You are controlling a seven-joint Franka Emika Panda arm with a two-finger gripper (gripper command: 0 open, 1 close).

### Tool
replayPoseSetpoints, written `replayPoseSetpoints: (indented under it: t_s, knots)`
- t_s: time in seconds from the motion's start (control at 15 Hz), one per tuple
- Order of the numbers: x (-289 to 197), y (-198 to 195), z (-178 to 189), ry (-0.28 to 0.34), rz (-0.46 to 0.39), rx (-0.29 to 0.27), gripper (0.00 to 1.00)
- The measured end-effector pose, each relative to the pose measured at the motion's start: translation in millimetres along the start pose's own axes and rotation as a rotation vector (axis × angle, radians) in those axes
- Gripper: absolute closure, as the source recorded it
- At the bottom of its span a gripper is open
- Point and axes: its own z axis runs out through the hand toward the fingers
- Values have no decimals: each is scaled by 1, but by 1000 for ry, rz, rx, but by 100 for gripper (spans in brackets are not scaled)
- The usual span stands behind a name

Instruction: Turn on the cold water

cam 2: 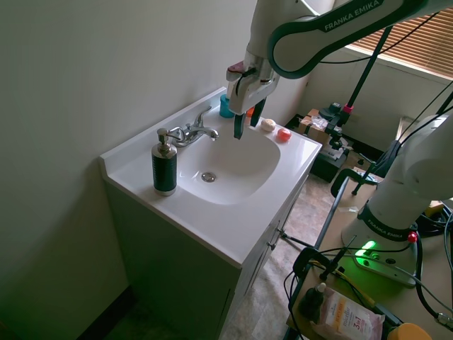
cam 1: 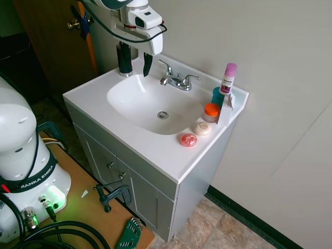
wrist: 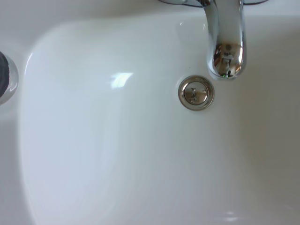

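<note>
The small chrome faucet (cam 1: 177, 81) stands at the back of the white basin (cam 1: 135, 101). Its short spout (wrist: 226, 42) ends well behind the drain (wrist: 197, 93). No cold water shows; nothing runs from the spout and the bowl looks dry. The right-hand lever (cam 1: 191, 79) (cam 2: 203, 117) sits on the side toward the soaps, and the matching left-hand lever (cam 1: 165, 66) rises on the other side. My gripper (cam 1: 136, 62) (cam 2: 248, 120) hangs open and empty over the basin, in front of the faucet on the left-hand lever's side, touching nothing.
A black pump bottle (cam 2: 164, 166) stands at the counter's back left corner, close to my gripper. On the right are a pink-capped bottle (cam 1: 227, 79), a teal cup (cam 1: 217, 96), an orange-lidded jar (cam 1: 211, 111) and two round soaps (cam 1: 189, 139). The wall runs right behind the faucet.
</note>
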Motion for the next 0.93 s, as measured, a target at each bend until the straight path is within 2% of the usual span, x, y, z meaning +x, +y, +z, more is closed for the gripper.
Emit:
replayPoseSetpoints:
  t_s: [0.2, 0.33, 0.47, 0.6, 0.73, 0.93]
  knots:
    - [0, 1, 0, -6, 6, -2, 0]
    - [8, 7, 2, 27, 22, -31, 0]
    - [37, 21, 9, 110, 80, -45, 0]
    - [75, 25, 17, 222, 152, -27, 0]
    - [107, 12, 25, 314, 207, -12, 0]
    - [142, -18, 31, 420, 254, 4, 0]
